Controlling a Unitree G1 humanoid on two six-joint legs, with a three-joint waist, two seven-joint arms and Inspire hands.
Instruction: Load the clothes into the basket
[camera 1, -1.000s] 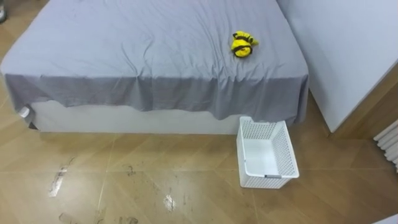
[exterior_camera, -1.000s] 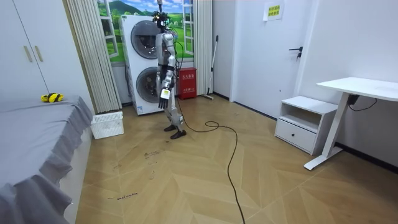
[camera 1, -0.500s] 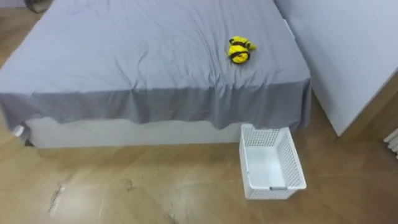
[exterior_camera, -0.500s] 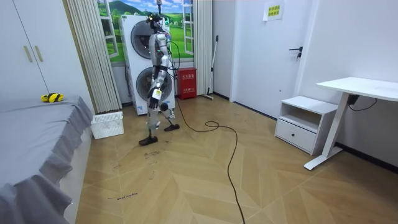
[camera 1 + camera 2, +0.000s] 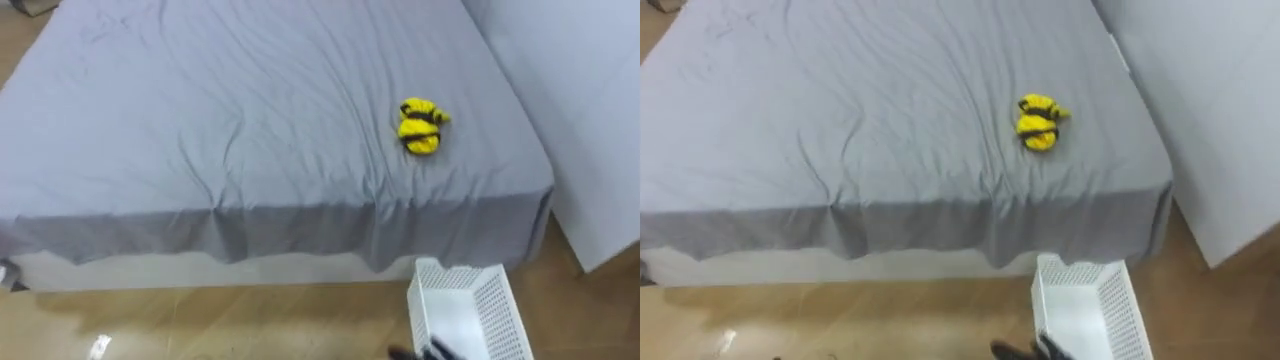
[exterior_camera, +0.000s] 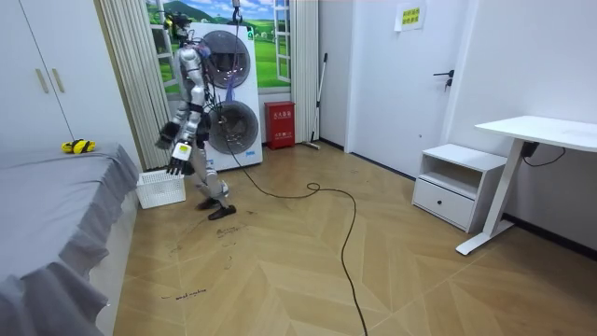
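Clothes (image 5: 421, 126) on bed (image 5: 200, 120), basket (image 5: 500, 308) alongside

The clothes (image 5: 422, 126) are bright yellow with black bands, and the bed sheet (image 5: 220, 110) is plain grey. The basket (image 5: 497, 310) is white with latticed walls; the floor (image 6: 308, 271) is light brown herringbone wood.

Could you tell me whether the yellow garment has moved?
No; in the room view the yellow garment stays at the same corner of the bed.

Clothes (image 5: 422, 125) lie on the bed (image 5: 230, 110), basket (image 5: 470, 320) before it.
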